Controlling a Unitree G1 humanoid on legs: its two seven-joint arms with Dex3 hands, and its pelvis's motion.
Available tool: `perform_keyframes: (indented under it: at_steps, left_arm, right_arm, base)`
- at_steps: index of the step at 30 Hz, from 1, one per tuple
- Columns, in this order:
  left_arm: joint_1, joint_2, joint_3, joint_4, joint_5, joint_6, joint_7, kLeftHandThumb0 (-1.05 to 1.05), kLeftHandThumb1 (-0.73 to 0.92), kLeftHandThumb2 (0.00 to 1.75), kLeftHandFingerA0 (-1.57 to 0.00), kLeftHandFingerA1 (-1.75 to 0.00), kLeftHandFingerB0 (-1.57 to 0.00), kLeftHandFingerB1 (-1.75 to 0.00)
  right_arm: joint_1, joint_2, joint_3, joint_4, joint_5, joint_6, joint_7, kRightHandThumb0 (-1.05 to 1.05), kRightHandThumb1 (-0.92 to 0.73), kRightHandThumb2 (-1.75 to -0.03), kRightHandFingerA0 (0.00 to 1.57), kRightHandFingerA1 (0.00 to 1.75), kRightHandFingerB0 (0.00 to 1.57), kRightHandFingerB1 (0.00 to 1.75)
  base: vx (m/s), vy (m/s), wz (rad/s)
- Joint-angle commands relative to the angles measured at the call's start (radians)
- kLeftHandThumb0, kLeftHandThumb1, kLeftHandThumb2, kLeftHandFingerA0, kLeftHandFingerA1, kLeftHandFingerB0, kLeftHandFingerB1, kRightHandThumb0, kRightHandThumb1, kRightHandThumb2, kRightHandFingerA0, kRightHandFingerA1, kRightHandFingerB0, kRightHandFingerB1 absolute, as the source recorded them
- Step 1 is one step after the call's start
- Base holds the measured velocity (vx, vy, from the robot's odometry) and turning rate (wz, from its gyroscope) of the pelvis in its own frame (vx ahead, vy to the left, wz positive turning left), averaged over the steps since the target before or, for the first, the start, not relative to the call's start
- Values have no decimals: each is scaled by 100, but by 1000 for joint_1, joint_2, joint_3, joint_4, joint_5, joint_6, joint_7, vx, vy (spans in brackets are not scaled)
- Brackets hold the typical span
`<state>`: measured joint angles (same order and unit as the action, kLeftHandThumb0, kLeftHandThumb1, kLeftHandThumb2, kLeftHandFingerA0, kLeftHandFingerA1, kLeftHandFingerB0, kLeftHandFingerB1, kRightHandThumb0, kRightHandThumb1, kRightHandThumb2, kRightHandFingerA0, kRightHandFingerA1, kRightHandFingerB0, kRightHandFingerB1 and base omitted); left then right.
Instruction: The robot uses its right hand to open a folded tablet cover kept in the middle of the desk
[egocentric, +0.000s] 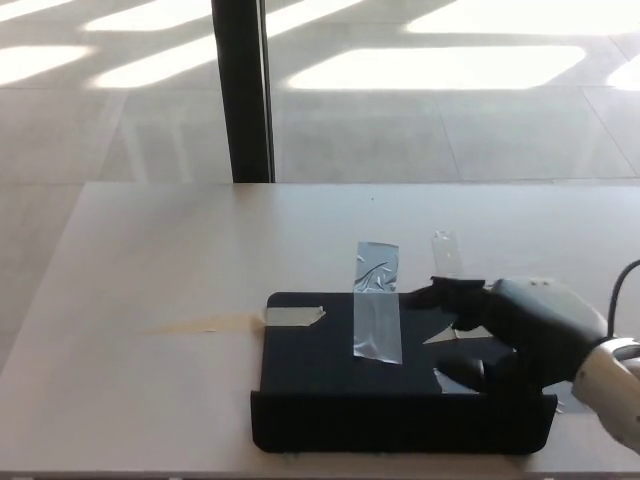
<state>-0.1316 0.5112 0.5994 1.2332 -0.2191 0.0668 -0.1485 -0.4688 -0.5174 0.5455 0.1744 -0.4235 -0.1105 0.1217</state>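
The right hand (500, 335) moves over the tablet cover's (330, 375) right part, fingers spread, seemingly gripping nothing; bare desk (150, 260) lies left.

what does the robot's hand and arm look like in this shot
Only the right hand shows. Its thick fingers are black with rounded tips. The back of the hand is a smooth, rounded grey shell with a slight sheen. Behind it, the wrist widens into a paler, whitish-grey casing. A thin black cable loops up beside the wrist near the picture's right edge. No markings are legible.
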Motion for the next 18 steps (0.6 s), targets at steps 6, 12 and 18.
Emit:
perform_keyframes:
  at_steps: [6,12,18]
  left_arm:
    - [-12,81,9,12,-31,26,-17,-88,70,106,-64,-76,-43,-66]
    - [-28,82,7,22,-29,24,-10,-87,70,104,-66,-77,-43,-65]
    - [-42,88,2,17,-26,36,-2,-85,92,67,-70,-77,-46,-62]
  right_arm:
    - [-155,25,263,81,-284,-95,191,-101,-91,-78,56,95,21,44]
    - [-117,66,378,122,-396,-51,156,-99,-76,-118,67,98,20,54]
    - [-113,92,394,180,-420,2,146,-98,-92,-70,63,94,25,44]
  base:
    - [0,0,0]
    - [0,0,0]
    - [0,0,0]
